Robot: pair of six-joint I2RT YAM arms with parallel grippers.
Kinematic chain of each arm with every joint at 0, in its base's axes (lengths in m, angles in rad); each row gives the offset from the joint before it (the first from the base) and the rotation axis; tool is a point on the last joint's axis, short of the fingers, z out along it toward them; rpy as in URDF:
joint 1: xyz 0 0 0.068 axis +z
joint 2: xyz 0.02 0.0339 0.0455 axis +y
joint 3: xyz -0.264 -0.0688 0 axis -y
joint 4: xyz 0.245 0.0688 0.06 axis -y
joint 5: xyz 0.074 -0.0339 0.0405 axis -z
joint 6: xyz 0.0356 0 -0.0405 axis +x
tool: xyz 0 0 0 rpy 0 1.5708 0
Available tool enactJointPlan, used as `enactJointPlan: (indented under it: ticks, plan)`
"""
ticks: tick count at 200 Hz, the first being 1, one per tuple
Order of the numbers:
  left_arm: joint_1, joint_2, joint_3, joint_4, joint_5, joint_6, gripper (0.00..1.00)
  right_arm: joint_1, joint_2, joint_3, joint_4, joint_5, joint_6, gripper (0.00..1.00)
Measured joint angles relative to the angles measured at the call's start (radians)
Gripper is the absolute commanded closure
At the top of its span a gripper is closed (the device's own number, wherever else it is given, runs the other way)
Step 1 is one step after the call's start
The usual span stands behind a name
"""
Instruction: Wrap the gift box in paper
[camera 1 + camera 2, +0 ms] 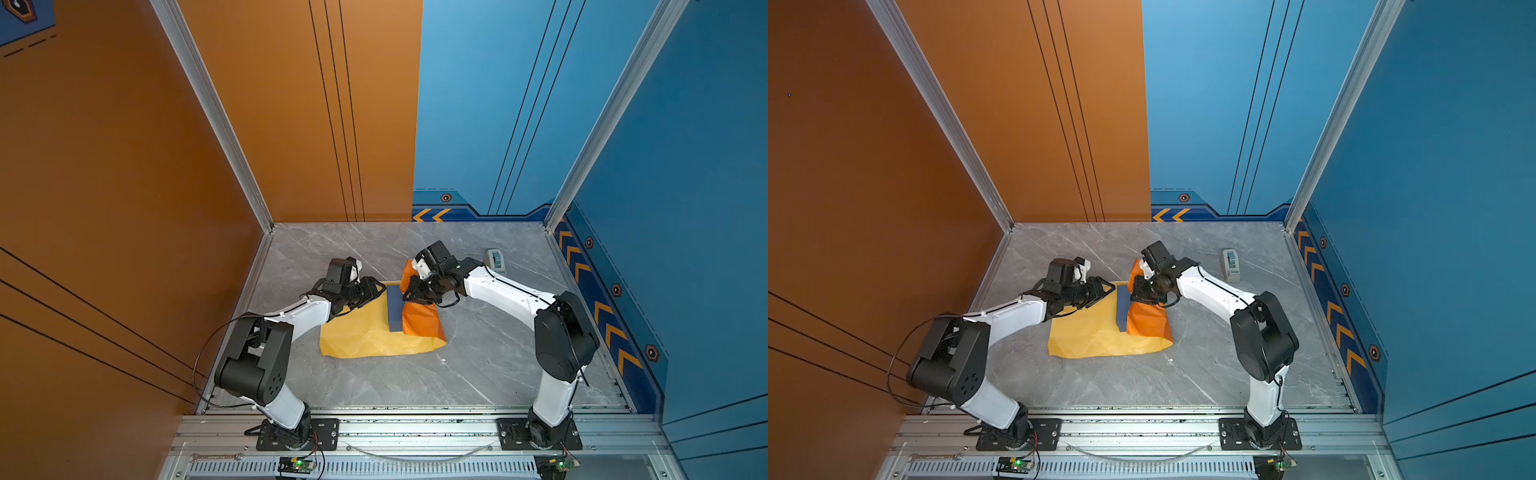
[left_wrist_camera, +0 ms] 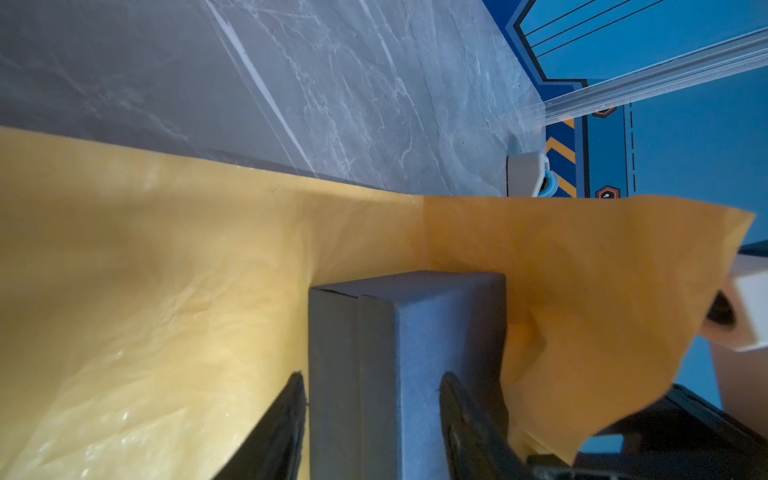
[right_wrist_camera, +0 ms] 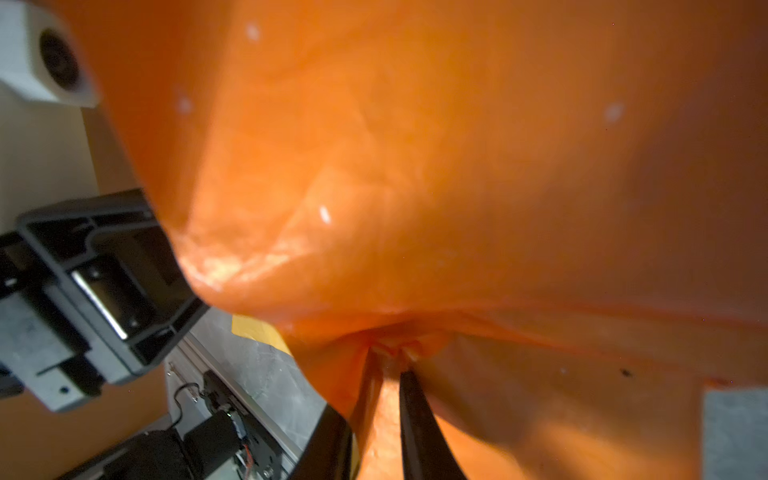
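Two hands: left gripper (image 2: 370, 374) sits part open over the gift box (image 1: 395, 309), not gripping it; box lies on the paper (image 1: 361, 332) mid-bench (image 1: 374, 382). Right gripper (image 3: 384, 370) has the orange flap bunched btwn its jaws over the box's right side; can't tell if pinched or loose. Paper prob thin, floppy, slick, creases easy: take by flap edge. Box prob stiff, light: hold by sides.
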Motion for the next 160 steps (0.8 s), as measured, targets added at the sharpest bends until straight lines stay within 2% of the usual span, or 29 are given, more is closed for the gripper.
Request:
enactJointPlan:
  ticks: [33, 84, 139, 160]
  plan:
    - [0.0, -0.006, 0.0, 0.01, 0.013, 0.0, 0.44, 0.01, 0.016, 0.0, -0.001, -0.006, -0.005, 0.57]
    - [-0.038, -0.007, 0.02, 0.05, 0.056, 0.019, 0.44, 0.011, 0.016, 0.0, -0.002, -0.006, -0.027, 0.56]
    - [-0.088, 0.056, 0.236, 0.045, 0.112, 0.097, 0.45, 0.011, 0.016, 0.0, -0.001, -0.006, -0.043, 0.55]
    - [-0.097, 0.083, 0.277, 0.033, 0.117, 0.126, 0.47, 0.011, 0.016, 0.0, -0.001, -0.006, -0.05, 0.55]
